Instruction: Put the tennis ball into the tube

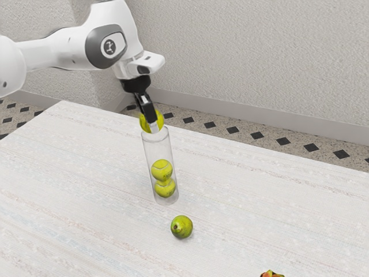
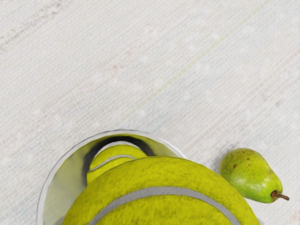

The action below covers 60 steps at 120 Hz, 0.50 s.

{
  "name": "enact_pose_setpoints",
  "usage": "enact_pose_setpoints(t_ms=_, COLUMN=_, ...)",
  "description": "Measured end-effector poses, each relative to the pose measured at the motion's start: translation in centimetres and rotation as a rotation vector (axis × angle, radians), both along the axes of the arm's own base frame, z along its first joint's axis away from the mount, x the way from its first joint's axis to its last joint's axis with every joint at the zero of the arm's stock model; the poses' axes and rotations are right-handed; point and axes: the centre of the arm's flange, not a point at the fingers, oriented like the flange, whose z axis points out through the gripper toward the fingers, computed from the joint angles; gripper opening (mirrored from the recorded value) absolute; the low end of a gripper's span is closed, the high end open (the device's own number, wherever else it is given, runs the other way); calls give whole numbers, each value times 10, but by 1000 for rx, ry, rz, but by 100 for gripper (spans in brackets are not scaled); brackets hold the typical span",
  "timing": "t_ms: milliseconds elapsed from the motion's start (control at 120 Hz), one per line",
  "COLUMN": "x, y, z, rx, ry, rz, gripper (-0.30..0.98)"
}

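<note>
My gripper [image 1: 151, 119] is shut on a tennis ball [image 1: 143, 122], its fingers on two sides of it. The ball is held at the mouth of the clear tube [image 1: 155, 149], which stands upright on the table. Inside the tube two more tennis balls [image 1: 162, 169] are stacked in its lower part. In the wrist view the held ball [image 2: 164, 199] looms large over the tube's round rim [image 2: 55, 174], covering much of the opening. Past its edge, one ball inside the tube [image 2: 112, 159] is visible.
A green pear [image 1: 181, 227] lies on the table [image 1: 75, 190] close to the tube's base; in the wrist view the pear [image 2: 248, 173] is beside the rim. A red and yellow object [image 1: 271, 274] is partly visible at the exterior view's lower edge.
</note>
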Motion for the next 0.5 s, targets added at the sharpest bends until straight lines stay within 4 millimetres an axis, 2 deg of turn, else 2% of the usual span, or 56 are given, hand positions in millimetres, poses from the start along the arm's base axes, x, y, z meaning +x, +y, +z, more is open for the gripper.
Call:
enact_pose_setpoints(t_ms=200, x=0, y=1, z=0, rx=1, ry=1, rz=0, gripper=31)
enact_pose_setpoints(t_ms=350, x=0, y=1, z=-1, rx=1, ry=1, rz=-1, gripper=49)
enact_pose_setpoints(t_ms=500, x=0, y=1, z=-1, rx=-1, ry=1, rz=-3, gripper=59)
